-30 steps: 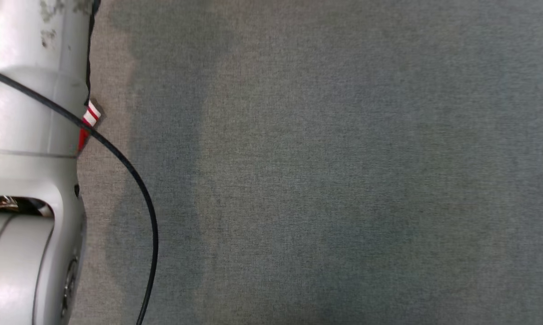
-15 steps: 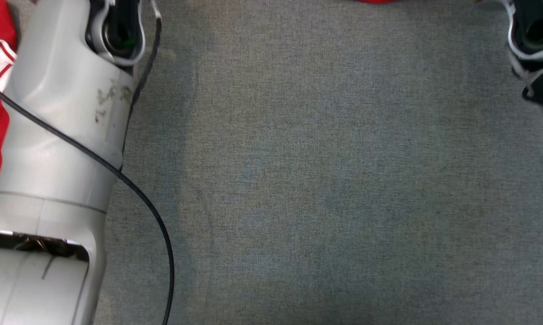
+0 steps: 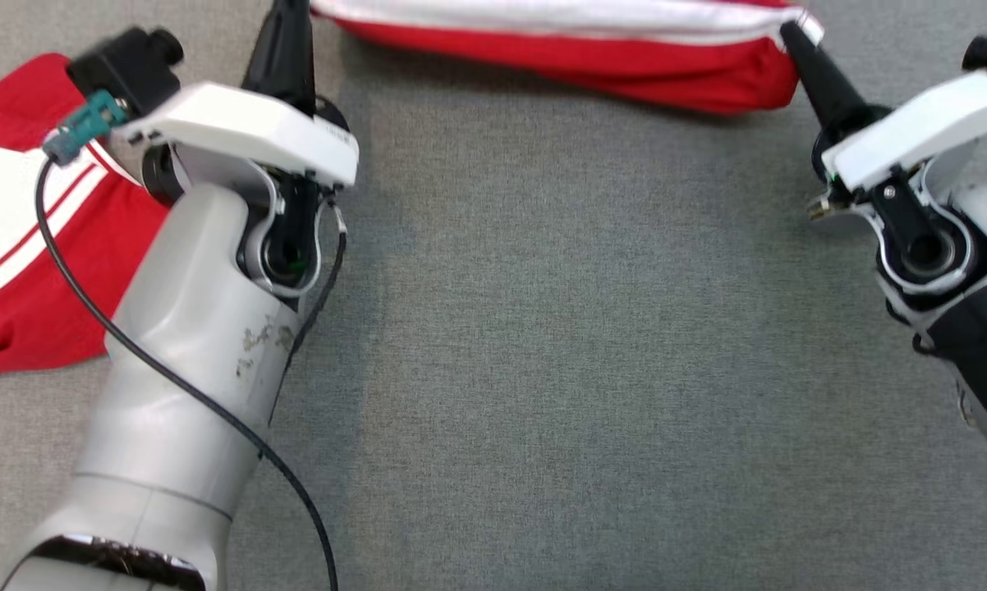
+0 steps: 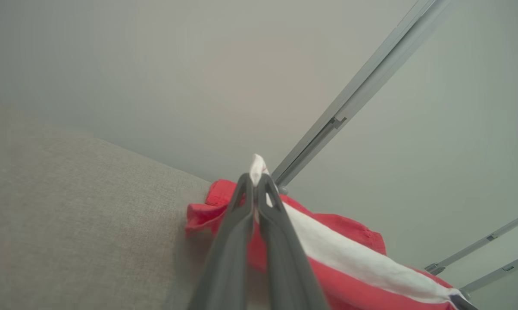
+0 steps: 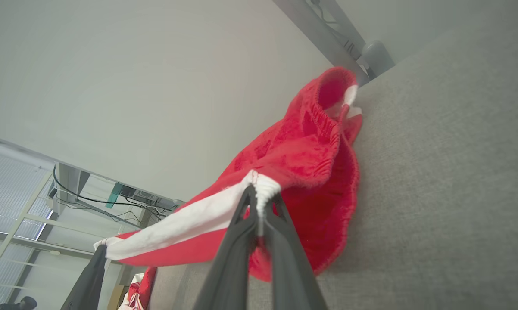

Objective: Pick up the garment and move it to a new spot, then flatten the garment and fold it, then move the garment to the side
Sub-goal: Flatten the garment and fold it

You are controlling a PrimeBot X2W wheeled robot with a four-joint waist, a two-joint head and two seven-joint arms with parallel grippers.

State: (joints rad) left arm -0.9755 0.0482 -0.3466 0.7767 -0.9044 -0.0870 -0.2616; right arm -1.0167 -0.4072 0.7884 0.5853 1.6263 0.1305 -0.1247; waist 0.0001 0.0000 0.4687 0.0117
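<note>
The left gripper, at 11 o'clock over the grey top, is clenched on one white-striped corner of the red garment. The right gripper, at 1 o'clock, pinches the other corner. The garment runs stretched between them across 12 o'clock. More red-and-white cloth lies at 9 o'clock, a separate piece.
</note>
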